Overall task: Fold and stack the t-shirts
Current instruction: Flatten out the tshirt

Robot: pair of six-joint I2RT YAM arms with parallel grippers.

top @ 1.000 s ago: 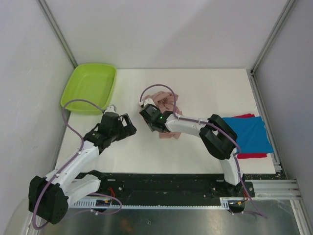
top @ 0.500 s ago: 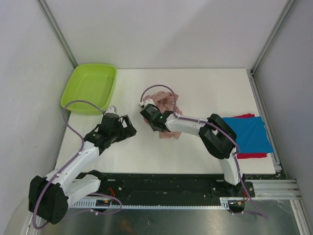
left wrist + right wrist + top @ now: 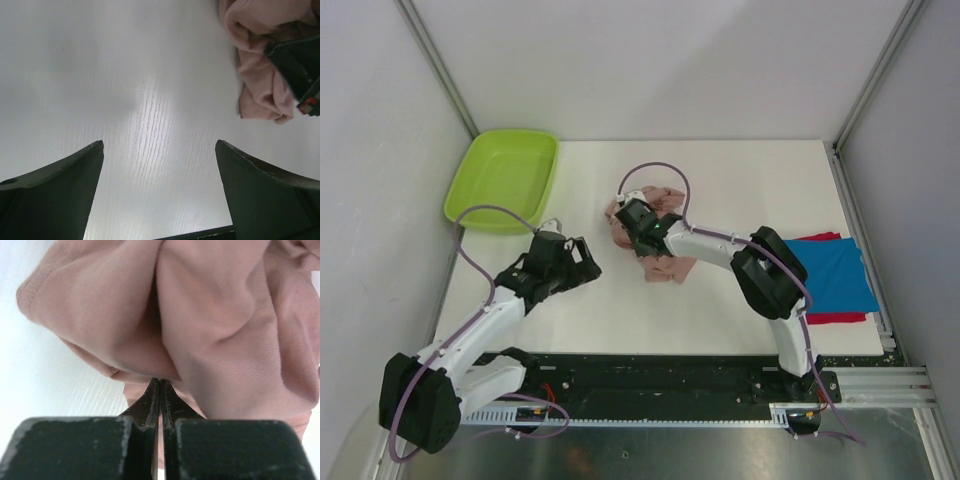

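A crumpled dusty pink t-shirt (image 3: 663, 266) lies in the middle of the white table (image 3: 760, 180). My right gripper (image 3: 629, 222) sits at its left side, shut on a fold of the pink cloth (image 3: 210, 315); in the right wrist view the fingertips (image 3: 154, 392) meet right under the fabric. My left gripper (image 3: 588, 258) hovers left of the shirt, wide open over bare table, with nothing between its fingers (image 3: 65, 180). The left wrist view catches the shirt's edge (image 3: 260, 90) at the upper right. A folded blue t-shirt (image 3: 830, 270) lies on a red one (image 3: 835, 318) at the right edge.
A lime-green plastic tub (image 3: 505, 178) stands at the back left corner of the table. Grey walls and metal frame posts close in the back and both sides. Purple cables loop above both arms.
My right gripper has closed on the pink t-shirt and shifted slightly back and right, bunching the cloth. The left arm has barely moved and stays open.
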